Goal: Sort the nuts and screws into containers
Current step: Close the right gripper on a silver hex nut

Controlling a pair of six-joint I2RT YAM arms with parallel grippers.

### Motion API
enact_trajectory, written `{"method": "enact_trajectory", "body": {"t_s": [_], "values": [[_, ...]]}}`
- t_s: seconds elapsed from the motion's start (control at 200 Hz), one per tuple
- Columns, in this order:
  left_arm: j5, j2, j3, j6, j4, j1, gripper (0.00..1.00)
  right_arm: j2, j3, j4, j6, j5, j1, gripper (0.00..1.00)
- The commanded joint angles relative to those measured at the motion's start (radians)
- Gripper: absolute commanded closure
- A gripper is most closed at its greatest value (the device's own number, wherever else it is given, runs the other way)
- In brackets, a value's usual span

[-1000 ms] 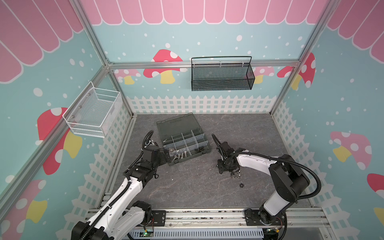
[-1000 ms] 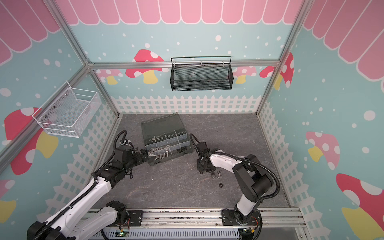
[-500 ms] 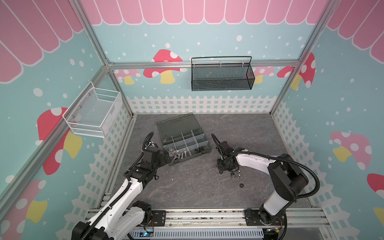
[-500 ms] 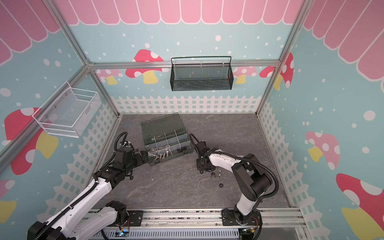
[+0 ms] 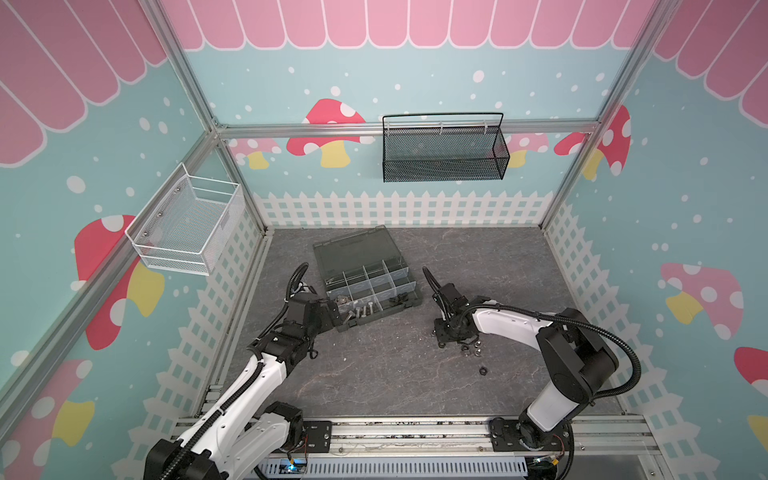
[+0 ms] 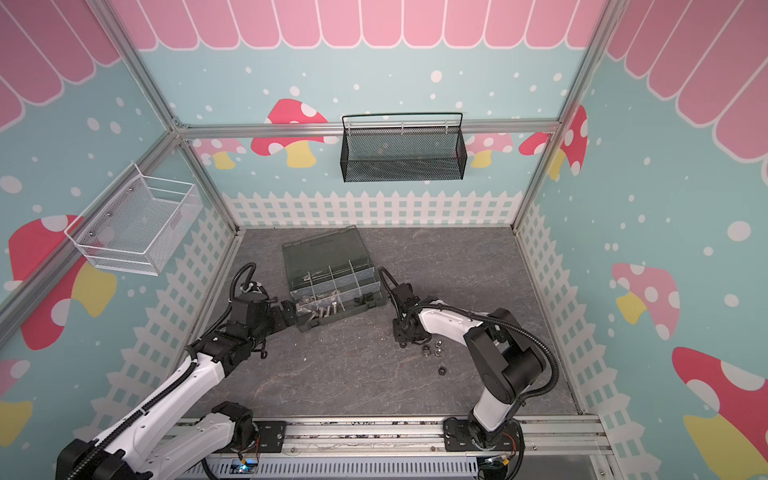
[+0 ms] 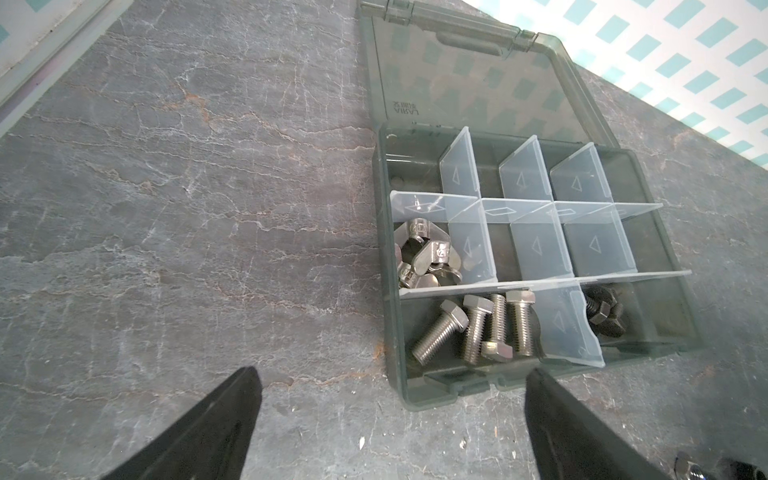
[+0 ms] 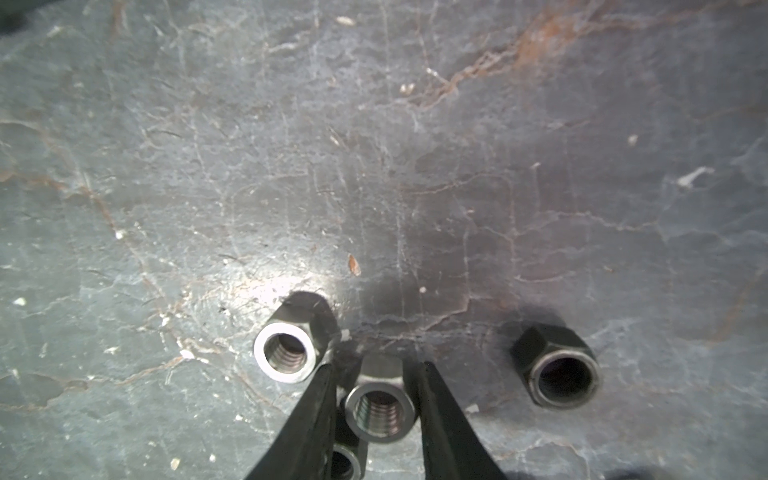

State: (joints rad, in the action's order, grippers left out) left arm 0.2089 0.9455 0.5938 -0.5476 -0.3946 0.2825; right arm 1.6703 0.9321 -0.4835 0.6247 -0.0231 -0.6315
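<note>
Nothing shifted: right hand [image 8: 376, 368] clamps silver nut [image 8: 380, 411]; left hand [image 7: 392, 372] wide open.

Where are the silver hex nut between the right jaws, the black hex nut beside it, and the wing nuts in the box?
silver hex nut [image 8: 380, 411]: right wrist view, on its threaded bore.
black hex nut [image 8: 542, 345]: right wrist view, on a hex side face.
wing nuts [image 7: 440, 250]: left wrist view, on one nut's hub.

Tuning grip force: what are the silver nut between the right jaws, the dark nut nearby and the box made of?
Silver nut: metal, likely steel, bright finish; glints, threaded bore.
Dark nut: probably black-coated steel, matte; same hex shape.
Box: smoky translucent plastic; partly see-through.
</note>
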Motion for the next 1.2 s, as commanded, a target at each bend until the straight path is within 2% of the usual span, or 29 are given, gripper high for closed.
{"method": "enact_trajectory", "body": {"t_s": [0.0, 0.165, 0.265, 0.395, 0.76, 1.101, 1.196], "values": [[0.004, 0.011, 0.031, -0.021, 0.006, -0.005, 0.00, 0.019, -0.037, -0.072, -0.011, 0.048, -0.023, 0.64], [0.015, 0.024, 0.028, -0.025, 0.009, -0.005, 0.00, 0.019, -0.041, -0.075, -0.015, 0.060, -0.030, 0.64], [0.004, 0.031, 0.032, -0.030, 0.009, -0.005, 0.00, 0.017, -0.045, -0.079, -0.015, 0.059, -0.034, 0.57], [-0.002, 0.026, 0.035, -0.037, 0.010, -0.005, 0.00, 0.027, -0.049, -0.075, -0.016, 0.050, -0.034, 0.57], [-0.007, 0.008, 0.035, -0.040, 0.002, -0.005, 0.00, 0.084, -0.023, -0.081, -0.020, -0.009, -0.048, 0.67], [-0.014, 0.004, 0.035, -0.035, -0.004, -0.005, 0.00, 0.038, -0.025, -0.083, -0.002, -0.043, -0.051, 0.87], [-0.012, 0.002, 0.035, -0.032, -0.004, -0.005, 0.01, 0.012, -0.022, -0.086, 0.007, -0.060, -0.051, 0.89]]}}
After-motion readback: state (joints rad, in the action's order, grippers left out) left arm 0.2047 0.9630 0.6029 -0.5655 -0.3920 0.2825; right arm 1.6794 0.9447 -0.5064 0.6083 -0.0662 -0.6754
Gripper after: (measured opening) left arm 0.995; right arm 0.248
